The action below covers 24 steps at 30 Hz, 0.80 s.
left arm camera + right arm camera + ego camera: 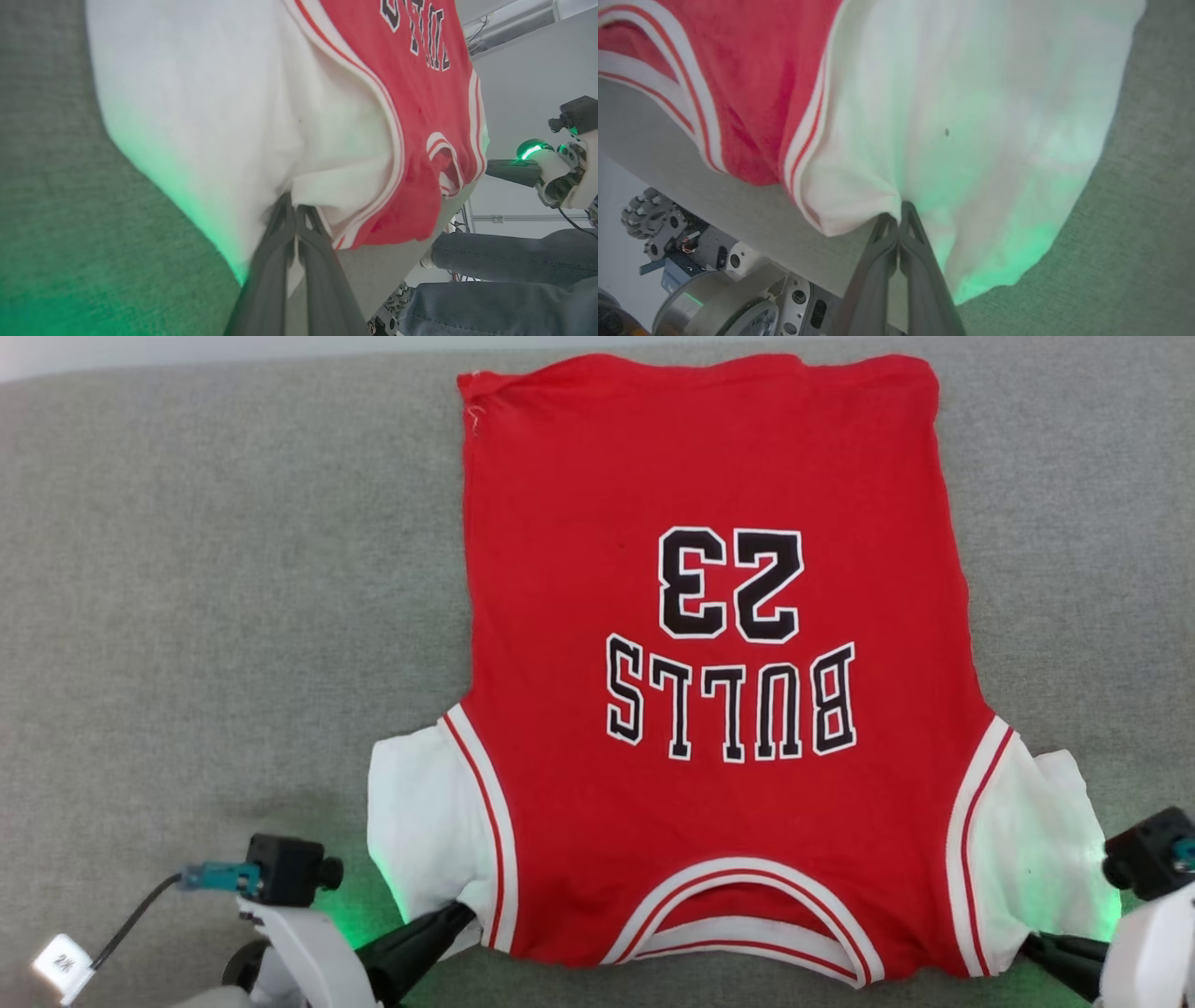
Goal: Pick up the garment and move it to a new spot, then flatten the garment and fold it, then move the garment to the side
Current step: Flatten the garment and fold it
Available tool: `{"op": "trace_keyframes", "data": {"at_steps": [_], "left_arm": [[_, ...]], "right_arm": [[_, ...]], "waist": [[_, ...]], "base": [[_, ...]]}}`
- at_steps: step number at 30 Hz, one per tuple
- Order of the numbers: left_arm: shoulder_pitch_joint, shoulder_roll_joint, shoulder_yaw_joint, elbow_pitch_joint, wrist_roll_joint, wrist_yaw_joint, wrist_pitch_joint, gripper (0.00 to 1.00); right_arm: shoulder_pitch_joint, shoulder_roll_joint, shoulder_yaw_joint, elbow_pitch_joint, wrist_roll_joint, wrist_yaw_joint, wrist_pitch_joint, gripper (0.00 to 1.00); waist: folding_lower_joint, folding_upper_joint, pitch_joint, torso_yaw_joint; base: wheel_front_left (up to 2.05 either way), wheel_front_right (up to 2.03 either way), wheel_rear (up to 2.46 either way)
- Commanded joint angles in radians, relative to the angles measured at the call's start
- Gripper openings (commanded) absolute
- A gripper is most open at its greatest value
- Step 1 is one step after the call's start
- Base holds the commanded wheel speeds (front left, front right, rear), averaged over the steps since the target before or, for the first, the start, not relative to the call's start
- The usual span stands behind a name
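Grey cloth surface | garment flat on it, long axis running straight away from its collar | left gripper clenched on sleeve left of collar | right gripper likewise, right of collar | arms equally near

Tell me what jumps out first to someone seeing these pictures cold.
A red jersey with upside-down BULLS 23 lettering lies spread flat on the grey cloth surface, collar nearest the robot. The left gripper and right gripper each pinch one of its white sleeves, in a green glow.
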Motion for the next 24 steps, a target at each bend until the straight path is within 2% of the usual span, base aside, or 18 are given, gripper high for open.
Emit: {"op": "trace_keyframes", "data": {"at_steps": [1, 4, 8, 10, 11, 12, 15, 17, 19, 24], "left_arm": [[-0.008, -0.03, -0.011, 0.032, 0.009, -0.002, 0.006, 0.0], [-0.017, -0.076, -0.015, 0.086, 0.012, -0.01, 0.002, 0.0], [-0.022, -0.102, -0.016, 0.128, 0.019, -0.021, -0.007, 0.0], [-0.019, -0.107, -0.016, 0.142, 0.019, -0.026, -0.01, 0.0], [-0.017, -0.109, -0.015, 0.148, 0.017, -0.028, -0.013, 0.0], [-0.014, -0.111, -0.013, 0.149, 0.014, -0.029, -0.016, 0.0], [-0.005, -0.106, -0.005, 0.14, 0.003, -0.035, -0.03, 0.0], [0.001, -0.103, 0.0, 0.131, 0.002, -0.039, -0.041, 0.0], [0.004, -0.1, 0.003, 0.119, -0.002, -0.041, -0.047, 0.0], [-0.007, -0.094, 0.008, 0.097, 0.011, -0.044, -0.055, 0.0]], "right_arm": [[-0.024, 0.004, 0.029, 0.027, -0.012, -0.001, -0.009, 0.0], [-0.063, 0.007, 0.102, 0.108, -0.051, -0.001, -0.039, 0.0], [-0.113, 0.029, 0.166, 0.177, -0.052, -0.001, -0.105, 0.0], [-0.137, 0.026, 0.182, 0.196, -0.058, -0.004, -0.139, 0.47], [-0.147, 0.019, 0.186, 0.2, -0.062, -0.004, -0.155, 0.84], [-0.157, 0.009, 0.18, 0.201, -0.069, -0.005, -0.173, 1.0], [-0.154, -0.01, 0.101, 0.202, -0.057, -0.008, -0.194, 1.0], [-0.135, -0.011, 0.053, 0.143, -0.029, -0.001, -0.181, 1.0], [-0.107, -0.05, 0.014, 0.064, -0.011, -0.001, -0.135, 1.0], [-0.079, -0.143, -0.146, -0.122, 0.123, -0.001, -0.005, 1.0]], "waist": [[0.0, -0.0001, 0.012, 0.0], [0.0, -0.0001, 0.02, 0.002], [0.0, -0.0001, 0.023, 0.002], [0.0, -0.0001, 0.023, -0.002], [0.0, -0.0001, 0.022, -0.005], [0.0, -0.0001, 0.021, -0.007], [0.0, -0.0001, 0.018, -0.017], [0.0, -0.0001, 0.02, -0.021], [0.0, -0.0001, 0.025, -0.021], [0.0, -0.0001, 0.052, -0.008]], "base": [[0.0, 0.0, 0.0], [0.0, 0.0, 0.0], [0.0, 0.0, 0.0], [0.0, 0.0, 0.0], [0.0, 0.0, 0.0], [0.0, 0.0, 0.0], [0.0, 0.0, 0.0], [0.0, 0.0, 0.0], [0.0, 0.0, 0.0], [0.0, 0.0, 0.0]]}}
